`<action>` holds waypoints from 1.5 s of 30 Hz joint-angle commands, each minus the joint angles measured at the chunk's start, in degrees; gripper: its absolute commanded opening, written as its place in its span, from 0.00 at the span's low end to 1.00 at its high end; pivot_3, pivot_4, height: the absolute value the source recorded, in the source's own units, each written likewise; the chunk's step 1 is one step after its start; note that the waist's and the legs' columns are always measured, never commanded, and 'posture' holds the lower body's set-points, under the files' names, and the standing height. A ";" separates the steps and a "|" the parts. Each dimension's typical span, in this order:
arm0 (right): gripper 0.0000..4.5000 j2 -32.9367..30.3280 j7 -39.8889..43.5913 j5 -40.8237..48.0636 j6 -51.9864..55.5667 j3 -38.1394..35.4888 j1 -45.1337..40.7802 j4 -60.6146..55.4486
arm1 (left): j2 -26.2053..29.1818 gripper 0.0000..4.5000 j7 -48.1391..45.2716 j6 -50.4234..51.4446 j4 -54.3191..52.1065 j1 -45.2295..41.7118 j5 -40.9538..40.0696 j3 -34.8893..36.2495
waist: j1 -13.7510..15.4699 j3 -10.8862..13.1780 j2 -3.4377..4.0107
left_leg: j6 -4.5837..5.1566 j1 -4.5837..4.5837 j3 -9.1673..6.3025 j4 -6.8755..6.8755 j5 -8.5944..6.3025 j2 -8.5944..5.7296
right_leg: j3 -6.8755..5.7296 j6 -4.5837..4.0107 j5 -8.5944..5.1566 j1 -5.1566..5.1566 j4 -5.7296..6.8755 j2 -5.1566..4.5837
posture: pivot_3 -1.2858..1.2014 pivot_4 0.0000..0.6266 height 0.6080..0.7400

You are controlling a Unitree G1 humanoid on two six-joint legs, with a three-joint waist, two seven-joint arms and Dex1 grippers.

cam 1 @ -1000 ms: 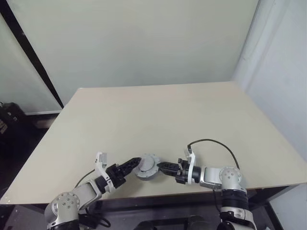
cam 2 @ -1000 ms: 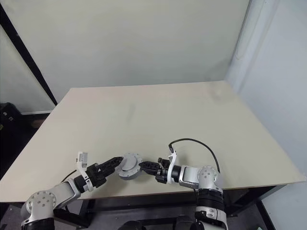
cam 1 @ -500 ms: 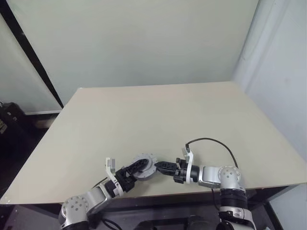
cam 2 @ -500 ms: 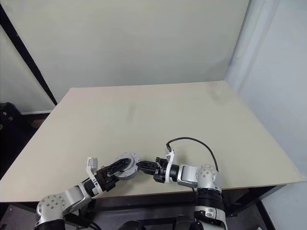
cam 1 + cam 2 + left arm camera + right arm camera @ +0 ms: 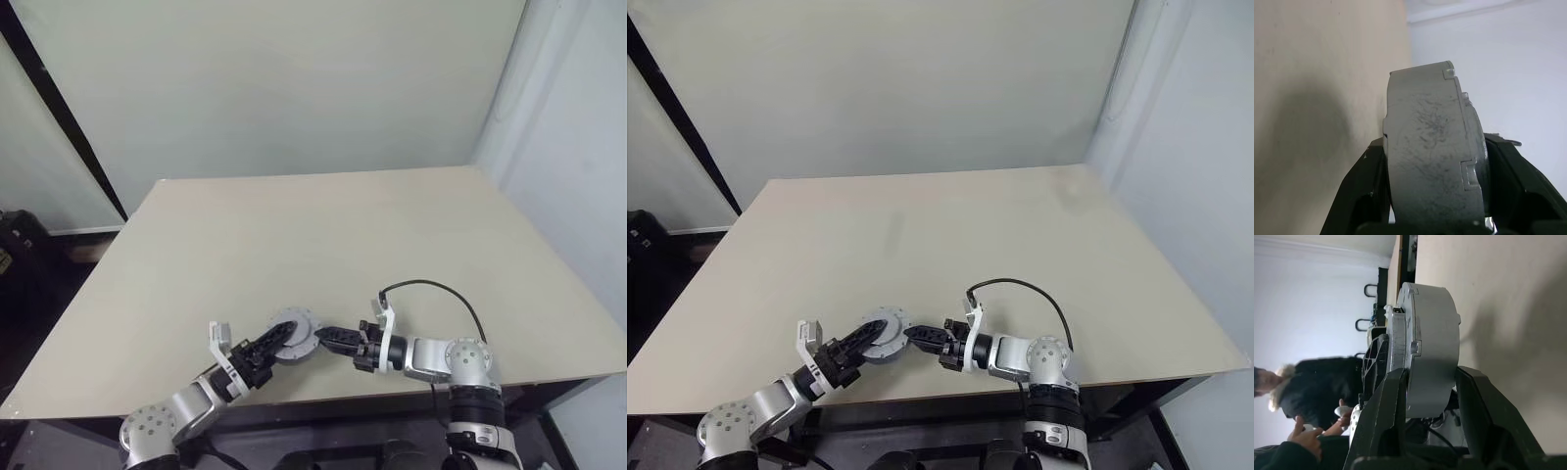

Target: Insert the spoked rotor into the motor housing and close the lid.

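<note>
Hidden: the inside of the motor housing (image 5: 292,338) cannot be seen; its grey outer wall and flanged top face are all that show, so the copper windings and any spoked rotor are out of sight.
Lid: whether the lid is seated on the housing cannot be told; the head views show a flat grey round top, too small to read.
Cut off: in the left wrist view the housing (image 5: 1432,156) runs off the lower edge between the fingers, but in the right wrist view its lower edge shows between the fingers.
Housing place: near the front edge of the table (image 5: 323,235), roughly midway between the two arms, held up off the tabletop on its edge in the wrist views.
Left gripper: the left gripper (image 5: 269,345) reaches in from the left, fingers part-way open and spanning the housing's thickness; one black finger (image 5: 1359,191) lies against each flat side, and contact looks close but a firm clamp cannot be confirmed.
Right gripper: the right gripper (image 5: 328,339) comes in from the right, its fingers (image 5: 1388,416) closed onto the housing's rim and wall, gripping it.
Background: a person in dark clothing (image 5: 1312,387) appears beyond the table edge in the right wrist view, partly cut by the frame.
</note>
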 commanded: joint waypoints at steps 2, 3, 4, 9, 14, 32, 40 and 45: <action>0.57 -1.61 1.88 -2.69 -9.04 6.06 0.33 -5.73 | -0.17 0.44 -0.49 -3.68 -1.44 -0.48 1.39 -1.25 | 0.02 0.01 -0.01 | -0.01 0.00 0.02 0.00 0.00 -0.02 | 0.01 0.00 0.00 0.00 -0.01 -0.02 | 0.52 0.00 1.00; 0.67 -2.30 2.40 -4.28 -12.46 7.87 0.97 -6.72 | -0.39 0.44 -0.45 -5.36 -1.63 -0.75 2.21 -1.23 | 0.03 0.01 -0.02 | -0.01 -0.02 0.01 0.00 0.00 -0.02 | 0.01 0.00 0.00 0.00 -0.02 -0.03 | 0.52 0.00 1.00; 0.73 -2.70 2.80 -5.96 -16.52 9.32 1.67 -7.58 | -0.64 0.44 -0.73 -7.56 -2.02 -0.97 3.41 -1.31 | 0.02 0.01 -0.04 | -0.01 -0.02 0.01 0.00 0.00 -0.03 | 0.00 0.00 0.00 0.01 -0.04 -0.03 | 0.52 0.00 1.00; 0.97 -5.75 5.16 -11.12 -28.94 14.47 3.42 -10.20 | -1.92 0.44 -0.22 -18.94 -3.33 -3.09 8.99 -0.68 | 0.04 0.06 -0.10 | -0.04 -0.02 0.02 -0.01 -0.02 -0.01 | 0.01 0.00 0.00 -0.02 -0.05 -0.03 | 0.52 0.00 1.00; 0.97 -14.57 10.82 -24.06 -46.80 27.01 5.45 -12.48 | -0.61 0.44 1.38 -29.41 -5.18 -4.85 16.15 -0.90 | 0.06 0.13 -0.22 | -0.05 -0.04 0.02 -0.01 -0.03 -0.02 | 0.01 0.01 0.00 -0.01 -0.08 -0.04 | 0.52 0.00 1.00; 0.97 -22.60 15.46 -39.92 -71.24 36.94 6.29 -5.06 | 1.99 0.44 8.44 -46.96 2.18 -5.32 34.23 -0.40 | 1.35 0.45 -0.84 | -0.09 0.04 0.00 0.06 -0.08 -0.02 | 0.02 0.12 0.07 0.12 -0.08 -0.01 | 0.52 0.00 1.00; 0.97 -22.43 15.97 -40.91 -71.38 36.87 6.27 -4.69 | 1.85 0.44 9.34 -47.95 4.91 -5.26 35.02 -0.13 | 1.39 0.43 -0.96 | -0.09 0.07 0.00 0.11 -0.08 -0.02 | 0.01 0.13 0.09 0.18 -0.07 -0.01 | 0.52 0.00 1.00; 0.97 -22.75 16.15 -41.42 -71.27 37.09 6.32 -4.84 | 2.97 0.60 10.15 -48.52 5.17 -4.82 37.50 -1.07 | 1.35 0.42 -0.96 | -0.09 0.13 0.00 0.13 -0.08 -0.02 | 0.01 0.13 0.09 0.23 -0.03 0.00 | 0.52 0.00 1.00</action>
